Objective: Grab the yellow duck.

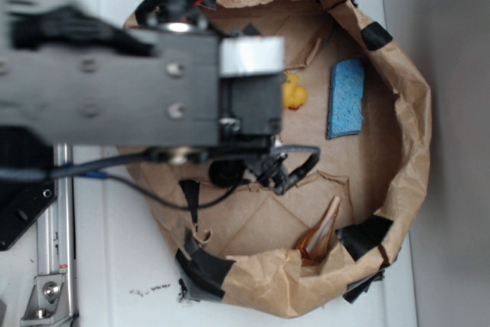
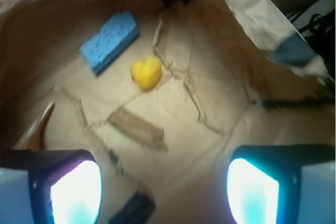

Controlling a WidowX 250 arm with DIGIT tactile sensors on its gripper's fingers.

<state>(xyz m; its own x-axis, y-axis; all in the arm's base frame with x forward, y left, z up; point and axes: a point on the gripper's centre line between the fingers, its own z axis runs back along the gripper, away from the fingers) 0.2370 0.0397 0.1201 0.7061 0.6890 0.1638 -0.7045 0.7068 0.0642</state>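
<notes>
The yellow duck (image 1: 295, 93) (image 2: 145, 73) lies on the brown paper floor of the bin, just left of the blue sponge (image 1: 346, 98) in the exterior view. In the wrist view the duck sits ahead of my gripper (image 2: 164, 190), well beyond the fingertips. My gripper is open, its two bright pads (image 2: 76, 192) wide apart with only paper between them. In the exterior view the arm's body covers the gripper and part of the duck.
The brown paper bin wall (image 1: 409, 135) rings the work area, patched with black tape (image 1: 205, 273). An amber translucent cone (image 1: 320, 233) (image 2: 35, 129) lies near the front wall. The blue sponge (image 2: 109, 41) lies past the duck. Black cables (image 1: 298, 166) hang under the arm.
</notes>
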